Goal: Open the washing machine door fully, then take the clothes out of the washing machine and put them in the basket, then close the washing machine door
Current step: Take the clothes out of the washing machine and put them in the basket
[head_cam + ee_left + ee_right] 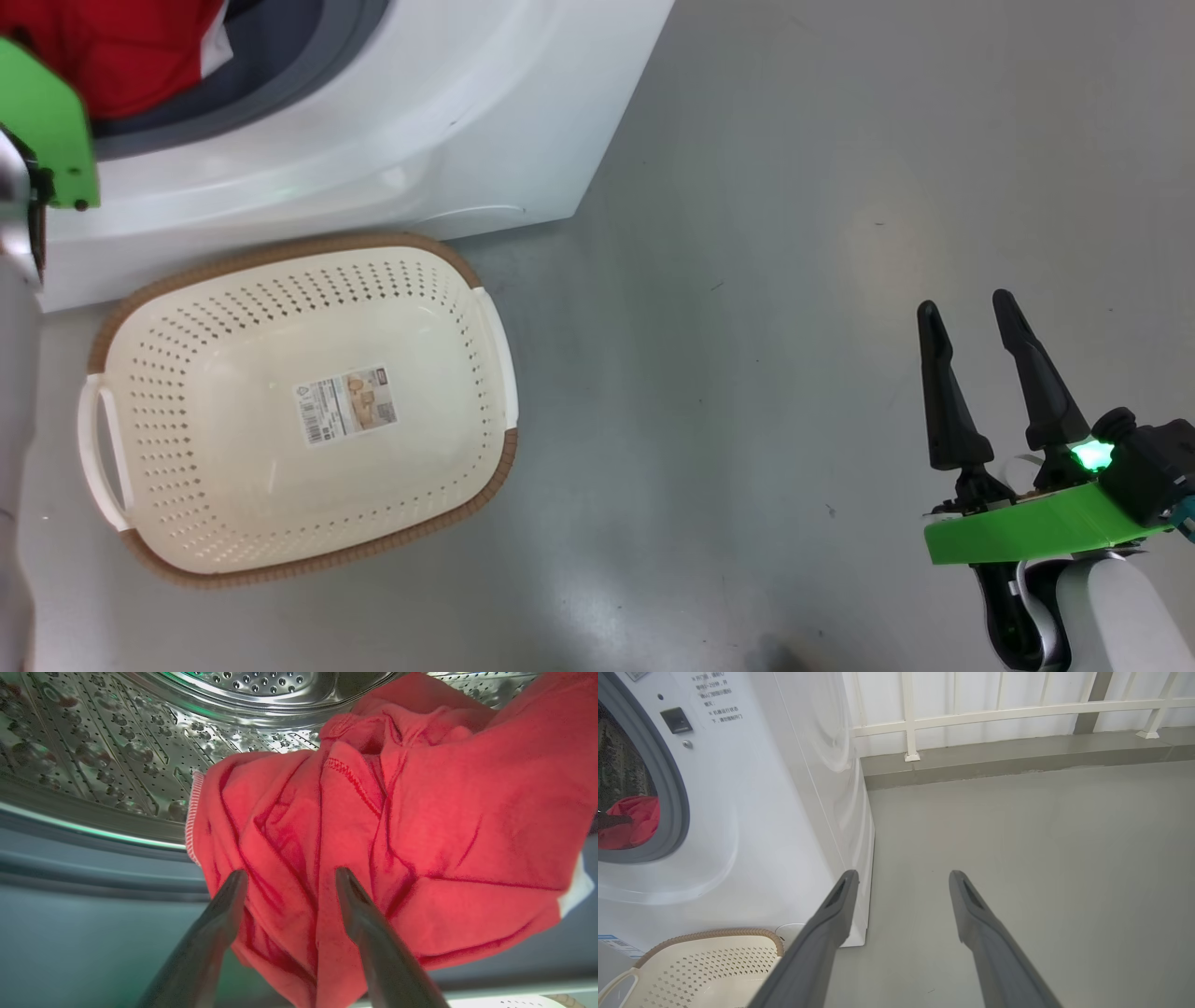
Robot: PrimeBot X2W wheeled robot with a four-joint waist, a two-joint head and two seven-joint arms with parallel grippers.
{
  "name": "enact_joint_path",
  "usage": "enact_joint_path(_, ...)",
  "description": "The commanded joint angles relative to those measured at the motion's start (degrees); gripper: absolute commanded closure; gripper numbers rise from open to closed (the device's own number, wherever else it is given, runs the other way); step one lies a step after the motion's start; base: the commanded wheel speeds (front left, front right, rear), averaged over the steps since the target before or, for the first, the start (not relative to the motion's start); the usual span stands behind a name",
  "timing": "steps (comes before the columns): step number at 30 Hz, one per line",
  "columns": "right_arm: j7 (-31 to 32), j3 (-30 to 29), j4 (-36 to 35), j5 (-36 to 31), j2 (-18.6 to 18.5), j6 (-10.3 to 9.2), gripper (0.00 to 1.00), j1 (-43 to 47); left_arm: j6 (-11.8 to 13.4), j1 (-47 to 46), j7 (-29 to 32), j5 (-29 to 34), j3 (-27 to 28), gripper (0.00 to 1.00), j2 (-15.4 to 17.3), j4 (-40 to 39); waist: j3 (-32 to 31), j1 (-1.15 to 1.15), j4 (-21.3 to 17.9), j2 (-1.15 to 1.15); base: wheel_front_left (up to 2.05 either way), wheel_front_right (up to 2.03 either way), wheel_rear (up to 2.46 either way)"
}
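The right hand (965,303) hangs at the lower right of the head view over bare grey floor (747,327). Its two dark fingers are spread wide with nothing between them (a small green light glows at its base). The floor lies open on every side of it. In the right wrist view it runs past the white corner of the washing machine (392,140) to a low kerb (1017,760) and a white railing (971,716) along the top.

The basket (280,250) stands on the floor at the lower left of the head view, its label sticker showing on the bottom. Its far brown rim lies just beside the foot of the machine's front, and its right handle faces the open floor.

Beyond it, at the upper left, the grey gasket (280,65) rings the machine's mouth, and the red clothes (112,47) lie inside, close to the lower lip.

In the left wrist view the left hand (290,871) is inside that mouth, fingers wide apart with a fold of the red heap behind their tips. It has not closed on the cloth, though I cannot tell whether the tips touch it. Behind the heap the perforated steel drum (117,742) curves away across the top of the frame.
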Motion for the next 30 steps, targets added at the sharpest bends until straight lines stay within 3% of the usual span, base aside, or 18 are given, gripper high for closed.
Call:
enact_joint_path(1,-0.4,1.4,-1.5,0.4,-0.8,0.36,0.0,-0.6,0.6,-1.6,0.1,0.0,0.3,0.0,3.2,-1.0,0.2,0.0,-0.2,0.0,0.0,0.0,0.0)
enact_joint_path(11,-0.4,2.0,-1.7,0.9,-0.8,0.36,0.0,-0.7,0.2,-1.3,2.4,-1.1,-0.1,0.0,4.1,-0.4,0.2,0.0,-0.9,0.0,0.0,0.0,0.0)
enact_joint_path(13,-0.4,2.1,-1.7,0.9,-0.8,0.36,0.0,-0.7,0.2,-1.1,2.7,-1.2,-0.2,0.51,4.2,-0.3,0.1,0.0,-1.0,0.0,0.0,0.0,0.0)
enact_joint_path(15,-0.4,2.2,-1.7,1.0,-0.8,0.36,0.0,-0.7,0.2,-0.9,2.9,-1.3,-0.4,0.75,4.4,-0.3,0.0,0.0,-1.1,0.0,0.0,0.0,0.0)
enact_joint_path(16,-0.4,2.2,-1.8,1.0,-0.8,0.36,0.0,-0.7,0.2,-0.9,2.8,-1.4,-0.5,1.0,4.4,-0.3,0.0,0.0,-1.1,0.0,0.0,0.0,0.0)
enact_joint_path(22,-0.4,2.1,-1.9,1.0,-0.8,0.36,0.0,-0.7,-0.1,-0.9,2.5,-2.0,-0.8,1.0,4.5,-0.2,0.2,0.0,-0.9,0.0,0.0,0.0,0.0)
enact_joint_path(30,-0.4,2.0,-1.8,1.1,-0.8,0.36,0.0,-1.0,-0.1,-0.6,-3.5,-3.5,-0.2,1.0,4.2,-1.5,0.4,0.0,-0.2,0.0,0.0,0.0,0.0)
